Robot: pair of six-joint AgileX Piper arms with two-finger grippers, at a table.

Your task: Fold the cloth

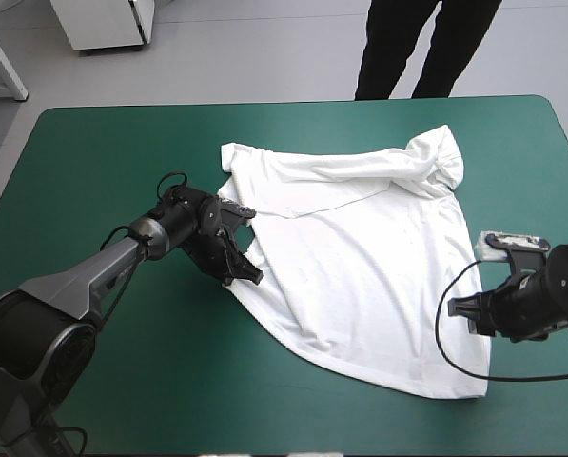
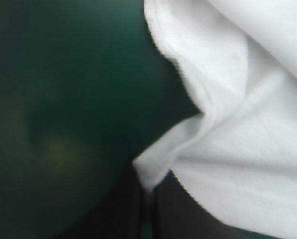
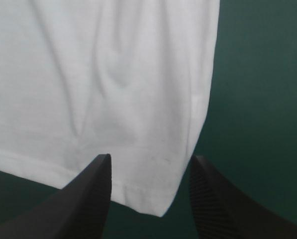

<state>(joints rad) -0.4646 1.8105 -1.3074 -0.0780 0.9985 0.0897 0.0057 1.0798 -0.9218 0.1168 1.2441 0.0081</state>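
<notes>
Mostly flat yet rumpled, the T-shirt (image 1: 360, 257) is pinched by the left hand (image 1: 252, 277); the right hand (image 3: 150, 167) gapes at its corner.

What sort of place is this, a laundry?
Probably a robot test lab: a teal-green table, one white T-shirt laid out on it, the left claw pinching its edge, the right claw open at its corner.
</notes>
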